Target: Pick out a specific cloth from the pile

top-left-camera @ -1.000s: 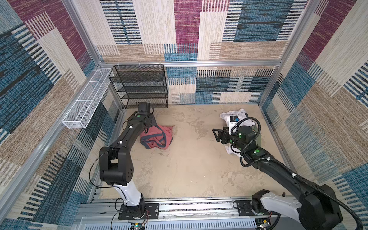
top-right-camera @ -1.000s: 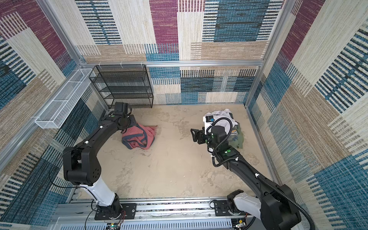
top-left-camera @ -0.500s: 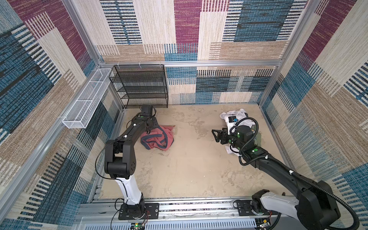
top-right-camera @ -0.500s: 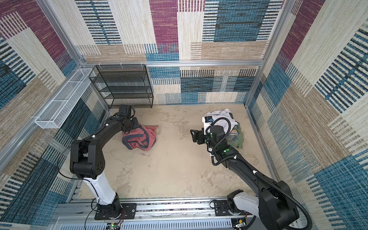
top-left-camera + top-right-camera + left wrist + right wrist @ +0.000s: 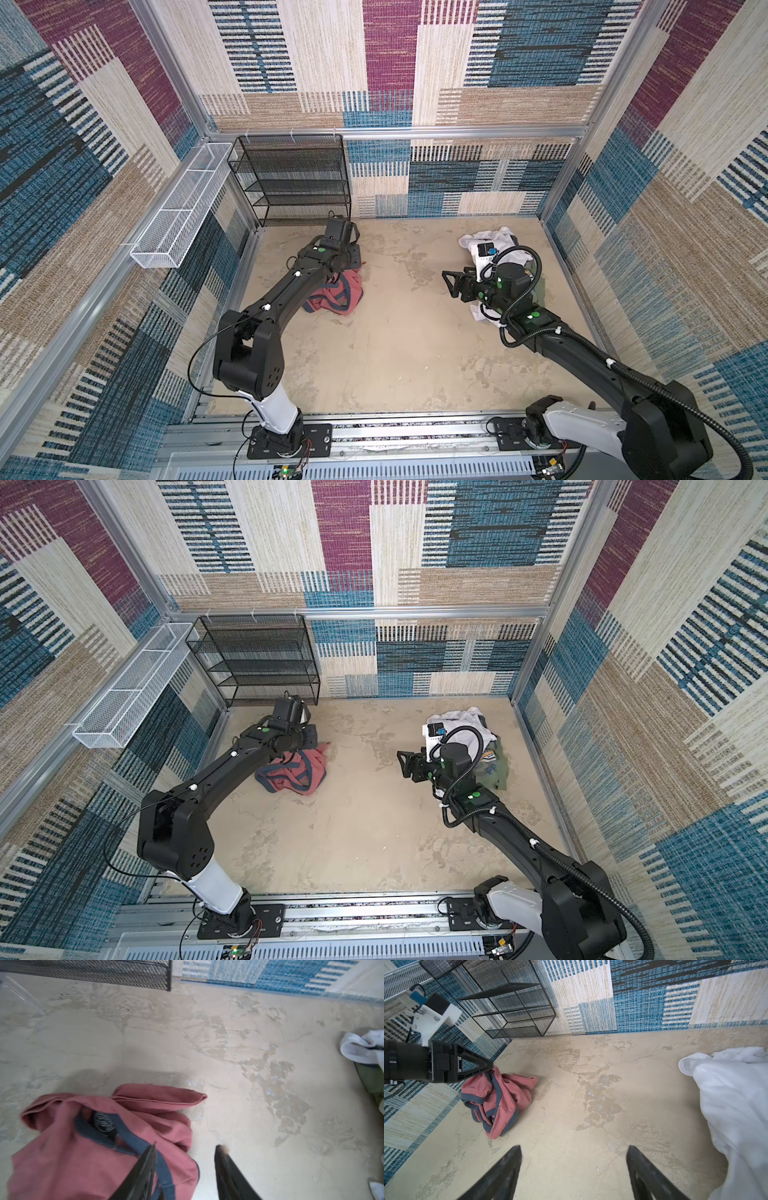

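Cloth (image 5: 318,771) on floor (image 5: 374,833) near black mesh rack (image 5: 257,663); pile (image 5: 457,717) well apart

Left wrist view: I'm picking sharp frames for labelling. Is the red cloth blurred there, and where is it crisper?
Left wrist view: the red cloth looks soft and smeared, its trim edges blurred. Right wrist view: its folds are crisp, though the white garment is washed out.
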